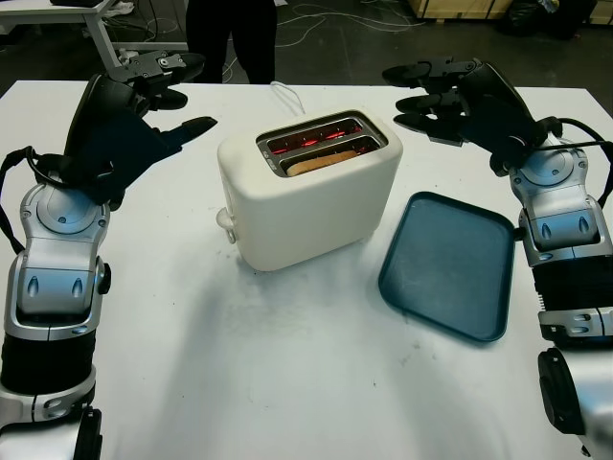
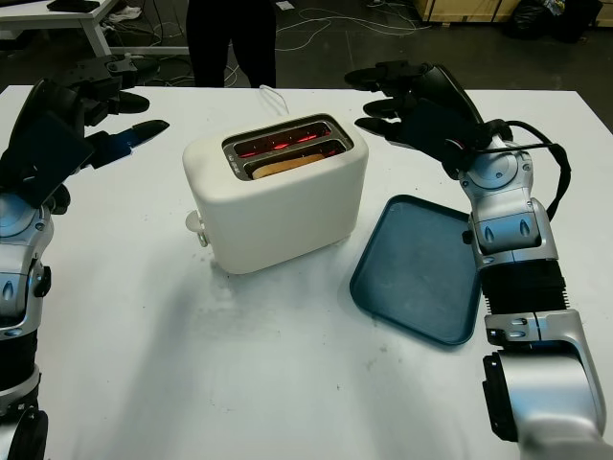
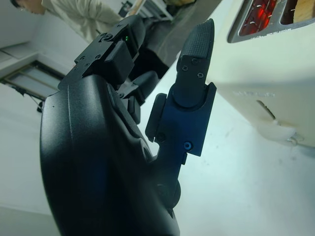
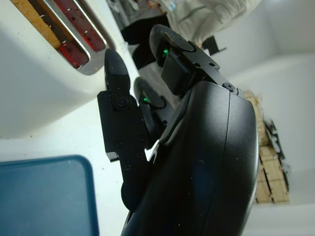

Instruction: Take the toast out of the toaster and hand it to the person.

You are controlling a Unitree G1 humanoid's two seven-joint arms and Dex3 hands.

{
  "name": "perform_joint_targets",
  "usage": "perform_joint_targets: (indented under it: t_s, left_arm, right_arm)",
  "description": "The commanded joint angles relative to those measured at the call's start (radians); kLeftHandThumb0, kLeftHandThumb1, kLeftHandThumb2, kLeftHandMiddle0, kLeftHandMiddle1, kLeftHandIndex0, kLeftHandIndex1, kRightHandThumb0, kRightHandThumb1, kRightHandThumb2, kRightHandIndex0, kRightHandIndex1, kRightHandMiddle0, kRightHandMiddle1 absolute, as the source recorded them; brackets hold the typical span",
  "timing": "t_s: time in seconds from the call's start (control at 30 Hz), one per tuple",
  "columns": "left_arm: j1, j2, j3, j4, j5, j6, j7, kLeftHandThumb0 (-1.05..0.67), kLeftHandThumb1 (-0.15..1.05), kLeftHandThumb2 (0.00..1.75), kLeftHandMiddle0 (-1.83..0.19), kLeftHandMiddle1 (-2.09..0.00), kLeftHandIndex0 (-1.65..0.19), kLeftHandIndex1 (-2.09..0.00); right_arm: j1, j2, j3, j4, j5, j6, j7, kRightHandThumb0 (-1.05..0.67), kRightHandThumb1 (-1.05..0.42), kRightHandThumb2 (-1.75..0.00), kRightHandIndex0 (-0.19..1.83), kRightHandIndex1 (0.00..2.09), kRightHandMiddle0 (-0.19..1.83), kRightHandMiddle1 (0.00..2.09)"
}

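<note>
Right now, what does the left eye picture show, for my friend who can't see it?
A white toaster sits mid-table with toast in its nearer slot and red glow in the farther one. The robot's open left hand and open right hand hover on either side. A blue tray lies beside the toaster; a person's legs stand behind.

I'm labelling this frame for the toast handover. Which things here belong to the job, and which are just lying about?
Job:
toast, in the toaster's near slot
toaster
person beyond the table
left hand, open, left of the toaster
right hand, open, right of the toaster

Lying about:
blue tray
</note>
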Motion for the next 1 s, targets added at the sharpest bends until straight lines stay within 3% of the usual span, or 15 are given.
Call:
perform_joint_targets:
  t_s: [0.0, 0.97]
  left_arm:
    - [-0.021, 0.001, -0.004, -0.01, -0.002, 0.009, -0.006, -0.54, 0.92, 0.11, -0.16, -0.95, -0.52, -0.13]
    - [-0.01, 0.003, 0.001, -0.017, 0.002, 0.002, -0.001, -0.55, 0.92, 0.1, -0.18, -0.95, -0.52, -0.17]
  right_arm:
    - [0.002, 0.002, -0.002, -0.019, 0.001, 0.015, -0.005, -0.29, -0.92, -0.11, 0.79, 0.04, 0.7, 0.01]
    - [0.014, 0.005, 0.004, -0.061, 0.003, 0.089, 0.001, -0.28, -0.92, -0.14, 0.76, 0.02, 0.68, 0.0]
